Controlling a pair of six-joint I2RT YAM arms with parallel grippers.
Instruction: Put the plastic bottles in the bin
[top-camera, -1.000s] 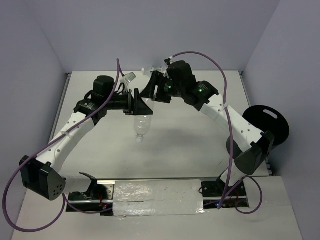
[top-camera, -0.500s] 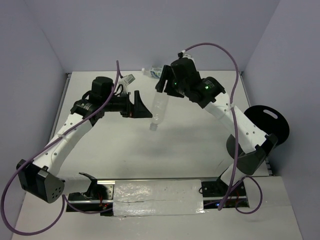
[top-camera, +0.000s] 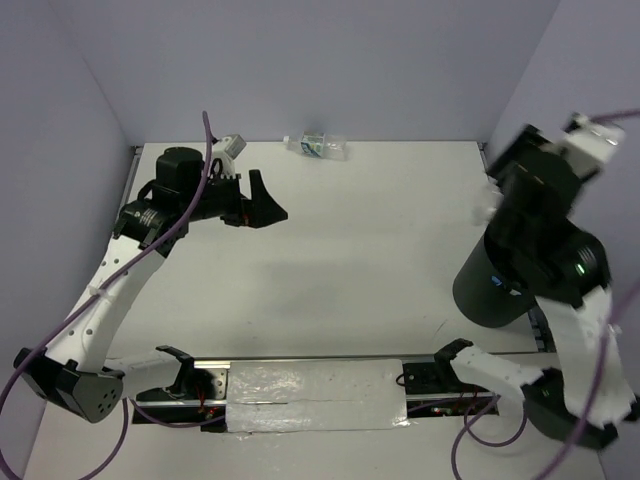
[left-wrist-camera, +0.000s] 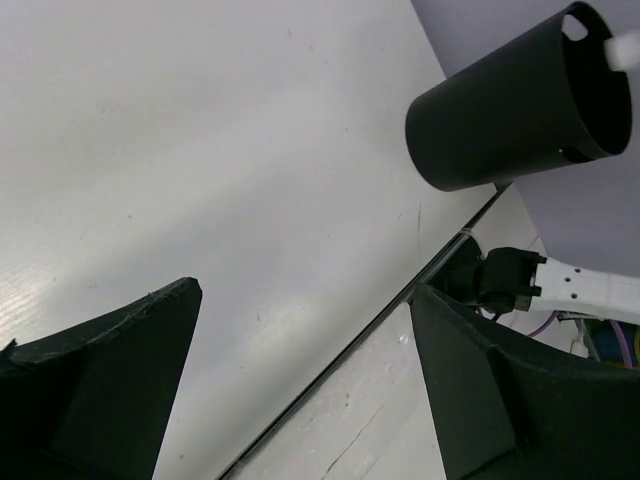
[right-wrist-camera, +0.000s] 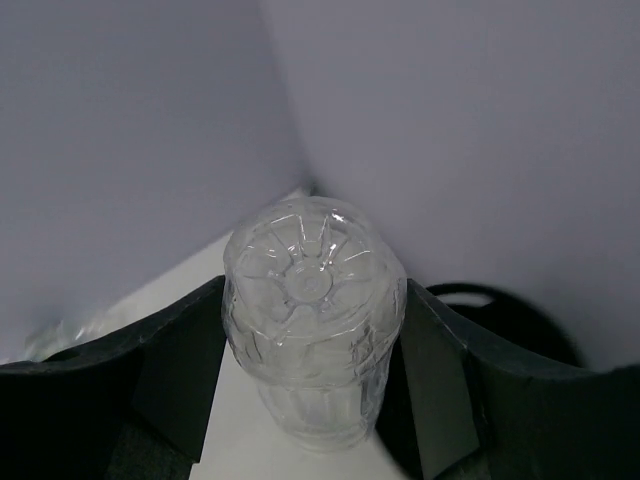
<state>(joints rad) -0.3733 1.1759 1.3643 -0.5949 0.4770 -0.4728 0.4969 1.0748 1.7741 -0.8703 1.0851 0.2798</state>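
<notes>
Holding, right fingers (right-wrist-camera: 175, 385): they are gripping a clear plastic bottle (right-wrist-camera: 312, 300) by its crinkled body, standing only partly closed because the bottle is filling the gap. Its base is facing the wrist camera and its neck is pointing away.
Left fingers (left-wrist-camera: 110, 385): they are standing fully apart and carrying nothing, hovering over the bare bench (left-wrist-camera: 250, 150) on the left side.
Held bottle's place: it is hanging high in the air near the bin (top-camera: 490, 290). In the left wrist view a white cap (left-wrist-camera: 622, 50) is showing just at the rim of the open mouth. I cannot tell whether it is exactly over the mouth, because the right arm (top-camera: 545, 220) is blurring in the top view.
Bin: it is standing upright and open at the right edge of the bench.
Other bottle: a labelled bottle (top-camera: 320, 146) is lying at the far edge.
Step, as I judge: the right arm is bringing the bottle for the drop.
Risk: if the fingers are letting go off centre, the bottle is likely hitting the rim and bouncing off the bench. The thin plastic is also giving way easily, so it may be slipping out early.
</notes>
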